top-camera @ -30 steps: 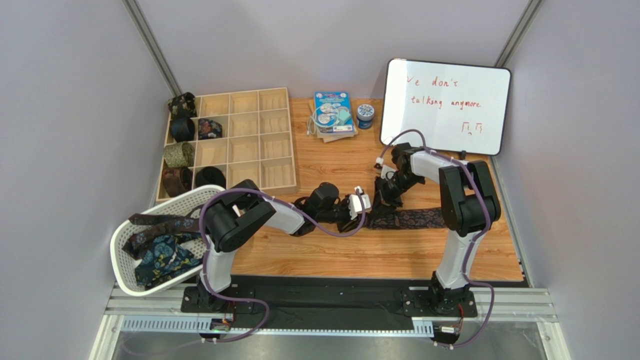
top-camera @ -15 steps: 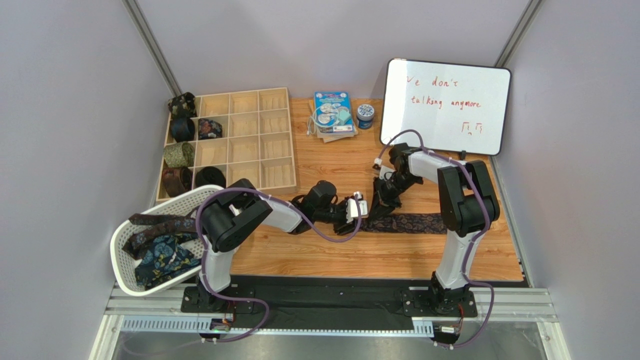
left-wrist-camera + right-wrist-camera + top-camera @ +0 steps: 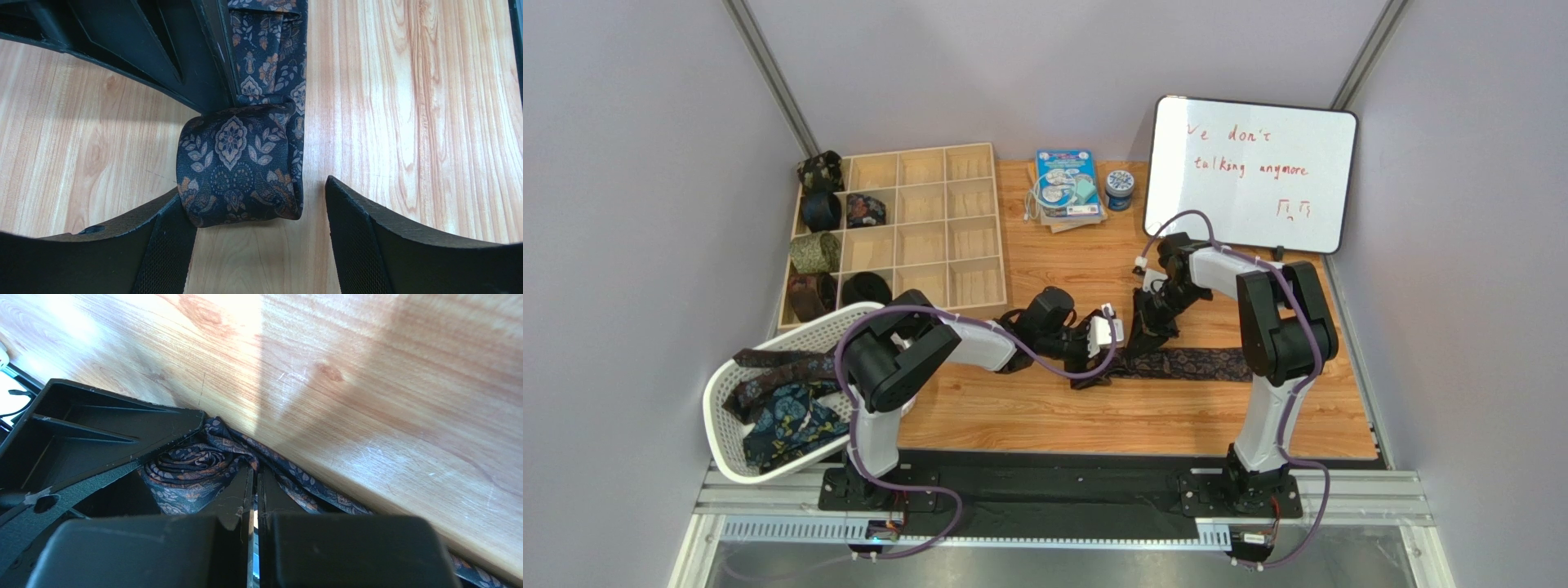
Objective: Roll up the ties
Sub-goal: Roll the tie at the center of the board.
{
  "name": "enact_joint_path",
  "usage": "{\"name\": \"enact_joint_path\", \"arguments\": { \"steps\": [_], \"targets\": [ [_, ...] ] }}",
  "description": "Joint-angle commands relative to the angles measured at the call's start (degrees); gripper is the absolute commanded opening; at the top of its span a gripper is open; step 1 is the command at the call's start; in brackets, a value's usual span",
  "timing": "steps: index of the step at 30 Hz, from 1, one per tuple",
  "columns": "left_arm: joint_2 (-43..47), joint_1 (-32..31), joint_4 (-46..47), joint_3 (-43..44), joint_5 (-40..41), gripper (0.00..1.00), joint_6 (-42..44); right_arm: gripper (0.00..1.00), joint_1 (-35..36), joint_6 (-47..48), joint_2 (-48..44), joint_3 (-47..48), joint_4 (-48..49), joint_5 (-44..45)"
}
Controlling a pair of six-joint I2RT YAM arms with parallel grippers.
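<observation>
A navy tie with orange paisley point(image 3: 1192, 363) lies flat on the wooden table, and one end is rolled into a small coil point(image 3: 238, 164). My left gripper point(image 3: 255, 211) is open around the coil; its left finger point(image 3: 162, 245) touches the coil and its right finger point(image 3: 368, 239) stands apart from it. In the top view the left gripper point(image 3: 1100, 358) sits just left of my right gripper point(image 3: 1140, 343). The right gripper point(image 3: 253, 478) is shut, its tips pressed against the tie where the coil point(image 3: 187, 468) meets the flat strip.
A wooden compartment tray point(image 3: 922, 227) at the back left holds several rolled ties point(image 3: 817, 251) in its left column. A white mesh basket point(image 3: 725, 410) at the front left holds loose ties point(image 3: 787, 410). A whiteboard point(image 3: 1253, 172), a booklet point(image 3: 1066, 184) and a small tin point(image 3: 1119, 188) stand at the back.
My left arm has shifted slightly, its gripper opening around the coil. The right arm and the flat strip have barely moved.
</observation>
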State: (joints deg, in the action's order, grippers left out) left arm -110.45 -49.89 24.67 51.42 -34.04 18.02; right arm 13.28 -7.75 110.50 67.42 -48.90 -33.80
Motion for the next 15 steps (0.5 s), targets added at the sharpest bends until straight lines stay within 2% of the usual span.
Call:
{"name": "enact_joint_path", "arguments": {
  "steps": [1,7,15],
  "targets": [
    [0.6,-0.1,-1.9,2.5,-1.8,0.77,-1.9,0.0,0.5,-0.4,0.4,-0.5,4.2,3.0],
    [0.8,-0.6,-0.2,2.7,-2.4,0.77,-5.8,0.0,1.2,-0.5,-1.8,-1.7,6.4,4.4],
    [-2.8,-2.4,0.6,5.4,4.3,0.82,-7.9,0.0,1.8,-0.3,-2.4,-2.2,7.4,4.2]
  ]
}}
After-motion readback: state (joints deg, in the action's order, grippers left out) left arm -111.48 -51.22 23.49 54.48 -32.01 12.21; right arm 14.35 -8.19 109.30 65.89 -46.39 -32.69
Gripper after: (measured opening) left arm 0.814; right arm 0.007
